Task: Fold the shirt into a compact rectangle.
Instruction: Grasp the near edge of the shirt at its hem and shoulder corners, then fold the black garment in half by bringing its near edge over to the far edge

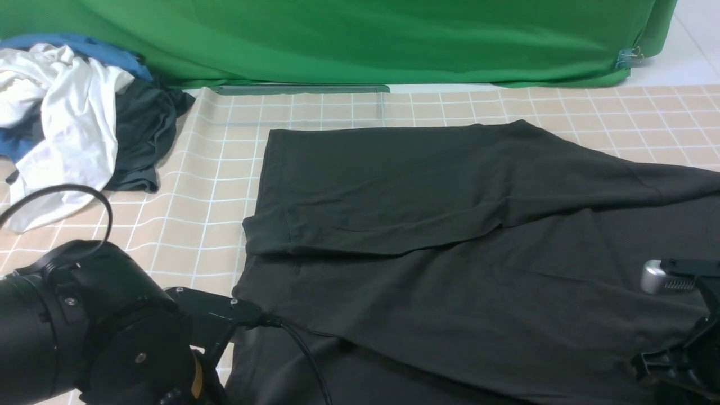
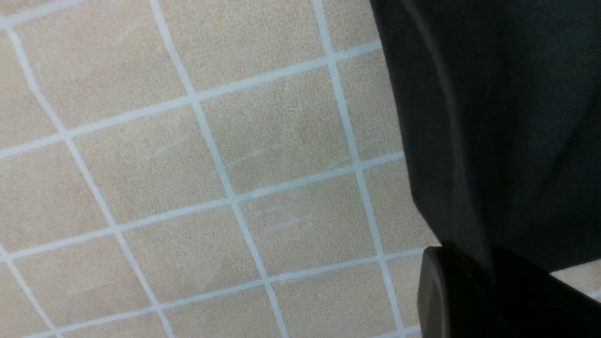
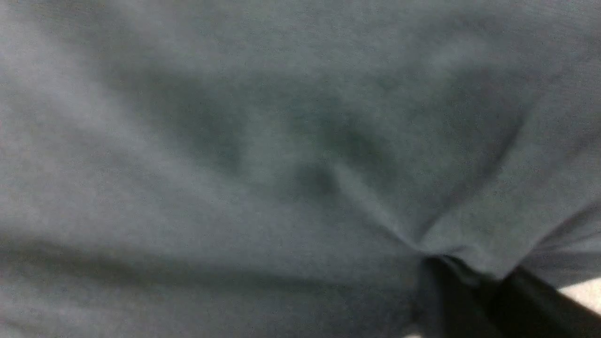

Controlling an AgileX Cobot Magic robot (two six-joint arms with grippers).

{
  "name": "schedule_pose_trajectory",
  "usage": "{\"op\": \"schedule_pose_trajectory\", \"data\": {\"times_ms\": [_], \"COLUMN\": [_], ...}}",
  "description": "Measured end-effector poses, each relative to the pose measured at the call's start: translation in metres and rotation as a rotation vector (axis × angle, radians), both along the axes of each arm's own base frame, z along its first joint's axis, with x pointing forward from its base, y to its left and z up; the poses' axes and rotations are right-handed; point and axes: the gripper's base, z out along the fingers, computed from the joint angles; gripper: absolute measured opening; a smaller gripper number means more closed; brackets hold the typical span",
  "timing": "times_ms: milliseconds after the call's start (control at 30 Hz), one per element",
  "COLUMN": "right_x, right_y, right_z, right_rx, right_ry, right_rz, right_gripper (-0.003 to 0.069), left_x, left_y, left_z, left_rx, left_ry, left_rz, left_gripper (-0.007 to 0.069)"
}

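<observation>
The fold looked early to midway. In the front view the shirt (image 1: 450,253) lay spread on the tile-patterned counter (image 1: 191,225), from the middle out past the right edge and down to the near edge. Its far portion was laid over the body as a broad flap with a straight folded edge. A sleeve-like part trailed off to the right. It was far from a compact rectangle, so probably several folds were left.

The left fingers (image 2: 450,291) were clenched on the shirt's side edge, where the cloth ran down between them. The right fingers (image 3: 535,300) were closing on a puckered gather of the fabric.

The cloth was very dark green-black, soft and matte, with shallow creases. No logo showed. A heap of other clothes (image 1: 73,124) sat well apart at the far left.
</observation>
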Motion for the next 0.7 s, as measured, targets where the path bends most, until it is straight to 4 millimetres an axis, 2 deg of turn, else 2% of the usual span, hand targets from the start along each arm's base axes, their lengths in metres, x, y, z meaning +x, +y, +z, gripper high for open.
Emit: {"op": "schedule_pose_trajectory", "data": {"times_ms": [67, 167, 367, 467, 567, 700], "right_x": [0.000, -0.004, -0.031, -0.041, -0.041, -0.024], "right_y": [0.000, -0.001, -0.003, -0.004, -0.004, -0.003], "right_z": [0.002, 0.006, 0.036, 0.048, 0.056, 0.076], "right_rx": [0.000, -0.007, -0.026, -0.030, -0.031, -0.032], "right_ry": [-0.001, 0.010, 0.032, 0.041, 0.054, 0.003], "right_rz": [0.018, 0.042, 0.088, 0.099, 0.106, 0.109], "right_gripper": [0.0069, 0.0069, 0.0069, 0.0069, 0.0069, 0.0069], "left_x": [0.000, 0.001, 0.004, 0.012, 0.023, 0.052], "left_y": [0.001, 0.002, 0.003, 0.001, 0.001, 0.016], "left_z": [0.002, 0.009, 0.034, 0.046, 0.058, 0.079], "left_rx": [0.001, 0.001, 0.001, -0.006, -0.034, -0.088], "left_ry": [-0.010, -0.027, -0.085, -0.138, -0.181, -0.272], "left_rz": [-0.003, -0.005, 0.004, 0.001, 0.035, 0.139], "left_gripper": [0.0037, 0.0037, 0.0037, 0.0037, 0.0037, 0.0037]}}
